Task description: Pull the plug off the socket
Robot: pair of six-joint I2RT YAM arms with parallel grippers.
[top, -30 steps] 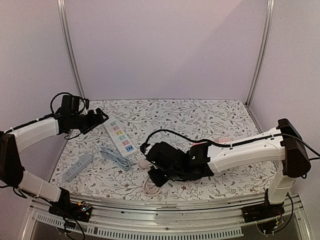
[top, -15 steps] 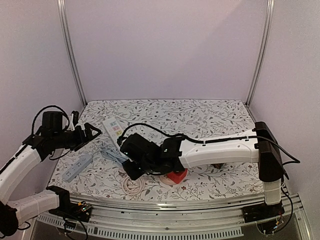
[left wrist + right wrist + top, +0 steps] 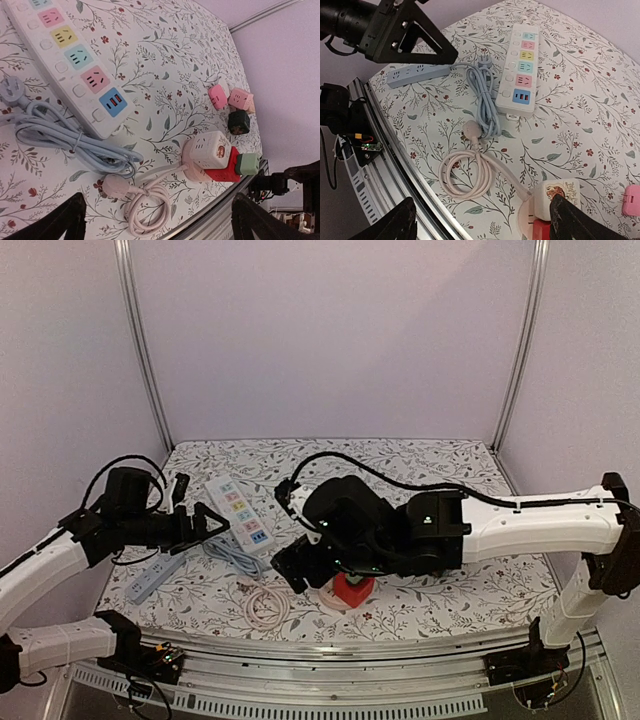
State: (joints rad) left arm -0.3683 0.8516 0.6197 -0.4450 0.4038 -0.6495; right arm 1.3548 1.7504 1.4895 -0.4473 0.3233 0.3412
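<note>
A pale pink plug (image 3: 471, 129) lies loose on the flowered table at the end of its coiled pink cord (image 3: 465, 175), in no socket. The cord runs to a round pink base by a white cube and a red cube (image 3: 222, 172) with a green cube (image 3: 247, 163) beside it. The plug (image 3: 116, 186) rests against the blue-grey cable bundle (image 3: 60, 137). My right gripper (image 3: 482, 225) hangs open above the coil, holding nothing. My left gripper (image 3: 160, 225) is open too, to the left of the long white power strip (image 3: 238, 512).
A small grey power strip (image 3: 155, 575) lies at the left near the table edge. Two pink cubes (image 3: 217, 96) and a black cube (image 3: 238, 121) sit further right. The metal front rail (image 3: 385, 150) runs close to the coil.
My right gripper has gone from shut to open and lifted off the pink cord, uncovering the red cube. My left gripper has moved toward the near end of the white strip.
</note>
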